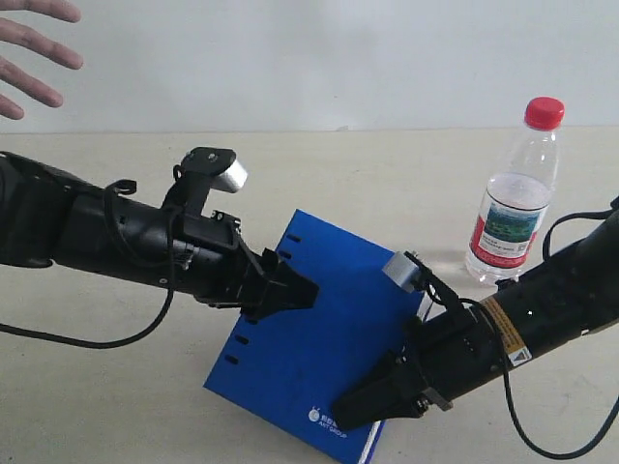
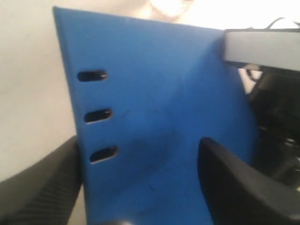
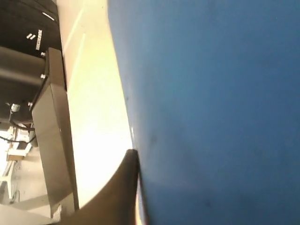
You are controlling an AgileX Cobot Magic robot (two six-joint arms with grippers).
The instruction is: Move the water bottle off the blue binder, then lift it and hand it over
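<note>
Blue binder (image 1: 309, 358) is clamped at its near corner by your right gripper (image 1: 356, 414), your left gripper (image 1: 308, 290) spread-jawed astride its left edge, nearer the hand (image 1: 29, 58) far left.

Beige tabletop (image 1: 116, 406), matte and plain, fills the exterior view from 3 o'clock through 6 to 9 o'clock. White wall (image 1: 290, 58), featureless, spans 10 to 2 o'clock. The two meet along a straight horizontal line above centre.
</note>
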